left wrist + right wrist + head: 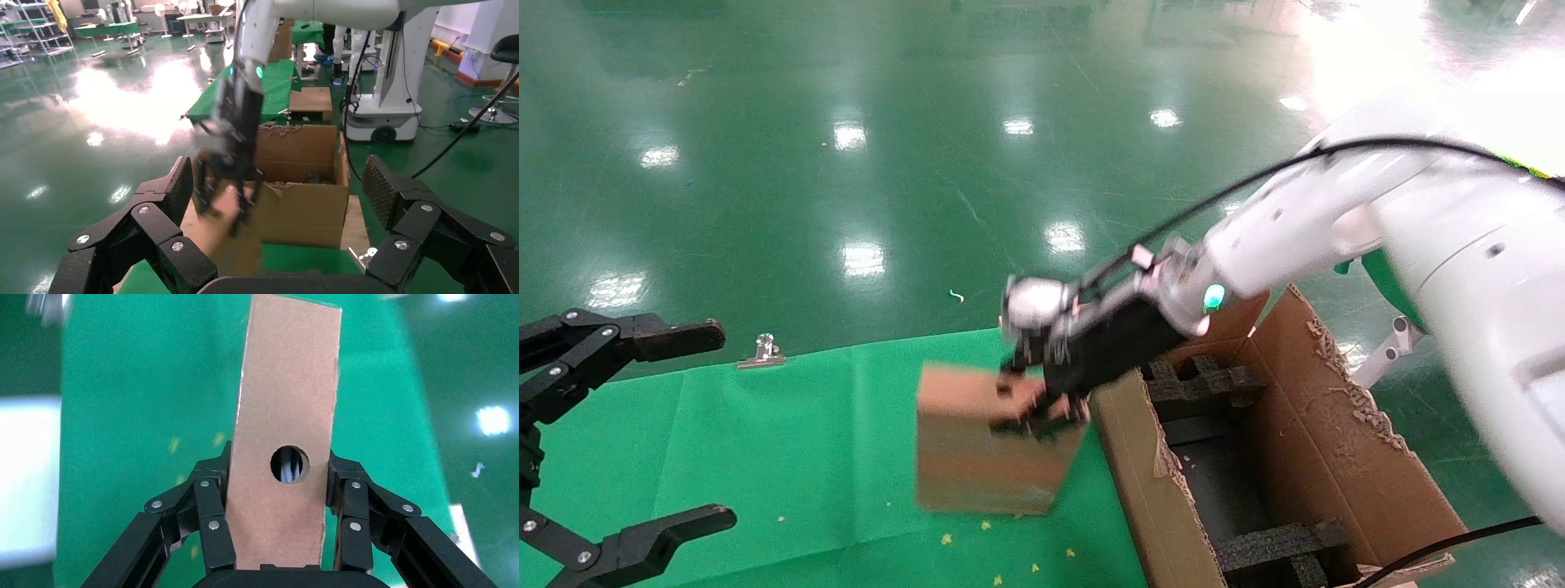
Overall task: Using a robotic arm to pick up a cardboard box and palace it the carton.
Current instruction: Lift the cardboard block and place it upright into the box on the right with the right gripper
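Right gripper (278, 539) clamps the cardboard box (287, 429); only your right wrist view shows its round hole (289, 464). Head view puts it over the green cloth (789, 441), beside the carton (1279, 457). Left gripper (641, 425) parked, spread open.

No readable text, label, brand, number or sign appears on anything.

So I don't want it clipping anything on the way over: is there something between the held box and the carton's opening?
Only the carton's own near wall. The right gripper holds the cardboard box just beside that wall, seemingly too low to clear its ragged top edge. Nothing else visible intervenes.
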{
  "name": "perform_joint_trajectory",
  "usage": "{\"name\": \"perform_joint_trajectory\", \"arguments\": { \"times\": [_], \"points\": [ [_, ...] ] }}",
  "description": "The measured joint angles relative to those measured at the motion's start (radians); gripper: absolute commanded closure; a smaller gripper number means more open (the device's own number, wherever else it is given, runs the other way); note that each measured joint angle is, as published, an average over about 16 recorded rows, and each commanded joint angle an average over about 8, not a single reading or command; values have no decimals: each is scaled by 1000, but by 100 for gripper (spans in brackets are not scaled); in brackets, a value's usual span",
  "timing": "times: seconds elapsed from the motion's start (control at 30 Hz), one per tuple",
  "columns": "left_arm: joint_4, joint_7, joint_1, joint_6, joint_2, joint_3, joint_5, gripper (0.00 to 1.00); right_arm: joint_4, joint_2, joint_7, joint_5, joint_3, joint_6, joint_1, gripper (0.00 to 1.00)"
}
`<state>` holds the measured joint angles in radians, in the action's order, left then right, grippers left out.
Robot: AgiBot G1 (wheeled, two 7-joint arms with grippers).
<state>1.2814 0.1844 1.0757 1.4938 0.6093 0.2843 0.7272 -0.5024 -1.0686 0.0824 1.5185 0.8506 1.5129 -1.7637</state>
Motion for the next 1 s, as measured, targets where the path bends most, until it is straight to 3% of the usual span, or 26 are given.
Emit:
{"name": "perform_joint_trajectory", "arguments": {
  "times": [0.27,0.5,0.77,1.0],
  "points": [
    [0,0,0,0,0,1,0,0,127,68,207,-51,-61,-67,-119,100],
    [0,-1,0,0,0,1,-1,0,169,155,325,-8,-57,-96,-244,100],
    [0,-1,0,-1,-1,2,-1,0,126,271,436,119,3,-60,-362,100],
    [0,-1,1,-1,-1,2,-1,0,9,381,571,218,61,6,-399,100]
  ]
}}
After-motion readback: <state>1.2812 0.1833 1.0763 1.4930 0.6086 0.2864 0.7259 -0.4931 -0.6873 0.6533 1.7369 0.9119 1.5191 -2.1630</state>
